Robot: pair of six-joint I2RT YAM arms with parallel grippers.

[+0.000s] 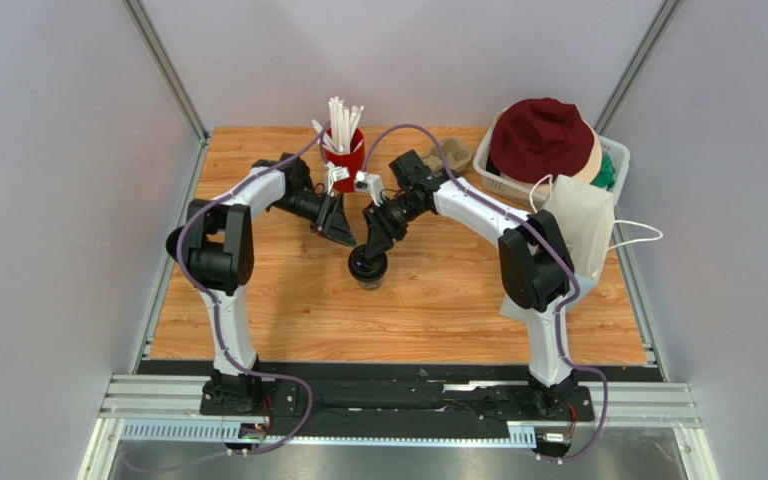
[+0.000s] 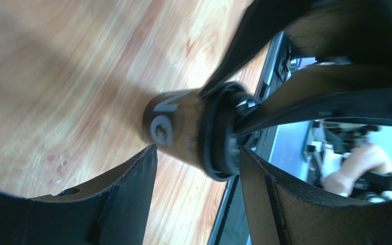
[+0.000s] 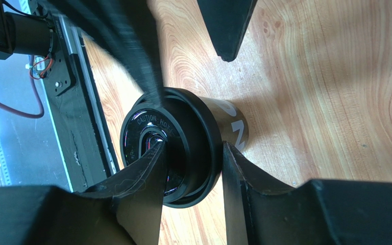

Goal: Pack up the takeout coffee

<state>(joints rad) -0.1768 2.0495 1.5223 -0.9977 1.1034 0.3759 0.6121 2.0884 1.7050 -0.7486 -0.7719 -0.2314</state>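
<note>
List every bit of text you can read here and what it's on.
"CAUTION HOT": raised on the round black plastic lid of the small brown paper cup.
"N" and what looks like "G": white letters on that cup's side; rest hidden.
White tags on the two arms: too small to read.

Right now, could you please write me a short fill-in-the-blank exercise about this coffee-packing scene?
1. The takeout coffee stands ______ on the table.
2. The right gripper pinches the coffee's black ______.
3. The left gripper is ______, not touching the coffee.
4. The white straws stand in a ______ cup.
Missing words: upright; lid; open; red.
</note>
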